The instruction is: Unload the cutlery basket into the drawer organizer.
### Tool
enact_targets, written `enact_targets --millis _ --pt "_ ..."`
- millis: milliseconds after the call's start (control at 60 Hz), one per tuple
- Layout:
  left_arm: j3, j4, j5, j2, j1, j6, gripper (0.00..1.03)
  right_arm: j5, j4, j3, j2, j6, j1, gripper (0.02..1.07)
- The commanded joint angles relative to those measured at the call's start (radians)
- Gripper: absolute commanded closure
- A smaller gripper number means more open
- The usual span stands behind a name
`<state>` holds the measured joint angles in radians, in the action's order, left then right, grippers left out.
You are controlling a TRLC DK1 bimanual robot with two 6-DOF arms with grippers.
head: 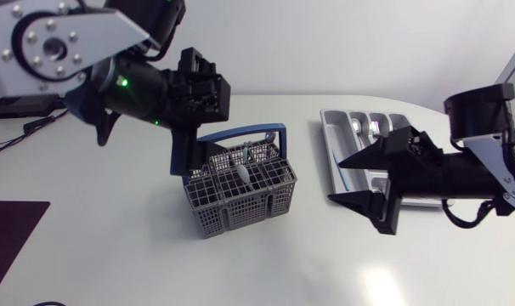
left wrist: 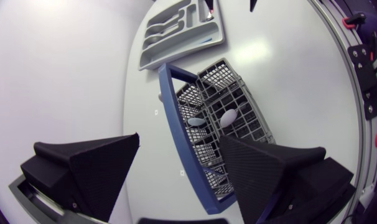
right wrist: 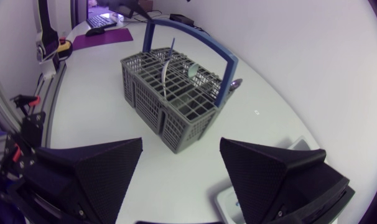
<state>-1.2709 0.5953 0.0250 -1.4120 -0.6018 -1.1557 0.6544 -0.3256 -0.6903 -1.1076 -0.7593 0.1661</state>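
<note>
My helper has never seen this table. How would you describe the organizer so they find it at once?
On the white table, look right of the grey basket, toward the right gripper. The organizer lies flat there: a silver-grey tray split into long compartments, with no handle or mesh.

My grey mesh cutlery basket (head: 240,200) stands upright between my arms, its blue handle (head: 240,136) raised and spoons (left wrist: 228,116) standing inside, bowls up. The silver drawer organizer (head: 336,144) lies flat on my right, well apart from it.
</note>
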Motion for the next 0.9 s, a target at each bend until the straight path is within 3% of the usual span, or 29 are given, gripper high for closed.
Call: enact_targets --millis 0,150,267,383,583,883 --pt "0.139 -0.086 0.013 0.084 0.011 0.102 0.04 -0.041 0.042 -0.037 -0.043 0.221 0.104 0.17" --pt "0.239 -0.149 0.030 0.199 0.019 0.175 0.04 -0.148 0.138 -0.107 -0.144 0.410 0.268 0.19" --pt "0.292 -0.180 0.041 0.268 0.040 0.197 0.04 -0.199 0.188 -0.175 -0.248 0.512 0.342 0.33" --pt "0.335 -0.186 0.050 0.324 0.060 0.220 0.04 -0.236 0.217 -0.236 -0.347 0.604 0.391 0.35" --pt "0.395 -0.229 0.081 0.370 0.111 0.249 0.04 -0.297 0.221 -0.287 -0.409 0.686 0.437 0.35" --pt "0.447 -0.256 0.099 0.395 0.129 0.243 0.04 -0.395 0.281 -0.302 -0.488 0.724 0.489 0.48"
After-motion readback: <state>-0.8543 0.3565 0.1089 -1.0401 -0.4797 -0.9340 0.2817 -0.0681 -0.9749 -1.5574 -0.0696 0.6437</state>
